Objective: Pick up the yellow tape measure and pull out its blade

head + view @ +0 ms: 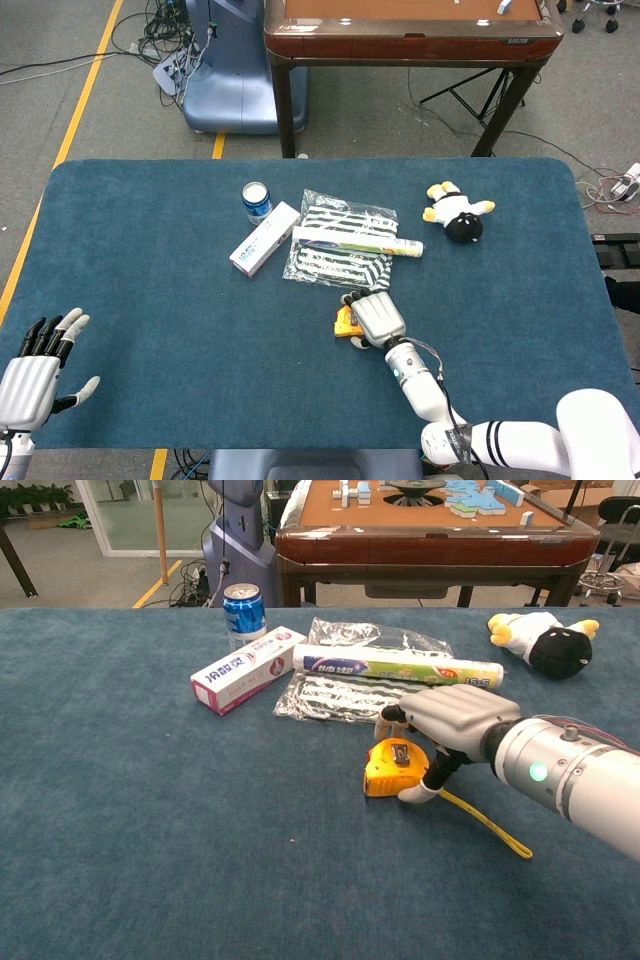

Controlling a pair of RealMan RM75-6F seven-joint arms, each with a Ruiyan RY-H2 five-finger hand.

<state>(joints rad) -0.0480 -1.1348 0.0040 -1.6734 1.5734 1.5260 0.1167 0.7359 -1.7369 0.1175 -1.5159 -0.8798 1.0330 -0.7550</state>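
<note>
Nearest, at the lower left corner of the head view, the left hand [30,378] hovers at the edge of the blue felt-like surface [150,300], its black and whitish fingers [52,333] spread apart and holding nothing; the chest view does not show it.

Further in, near the middle of the surface, lies the yellow tape measure [396,768], a rounded, hard-shelled case with a small dark panel on top. It rests on the felt. A thin yellow wrist strap trails from the case toward the near right, lying flat on the surface, so the long axis runs from the case diagonally back toward the robot's right side. The right hand [455,723], smooth grey with a glossy white forearm bearing a green light, arches over the right side of the case, its fingers [418,790] curled down around it and touching it; whether they truly grip it I cannot tell.

Just beyond sits a crinkled clear plastic bag [340,695] holding something striped, with a long glossy tube [395,665] lying across it. To the left are a white rectangular carton [247,668] and an upright blue can [243,609]. Far right lies a soft plush toy [545,640], white, black and yellow.
</note>
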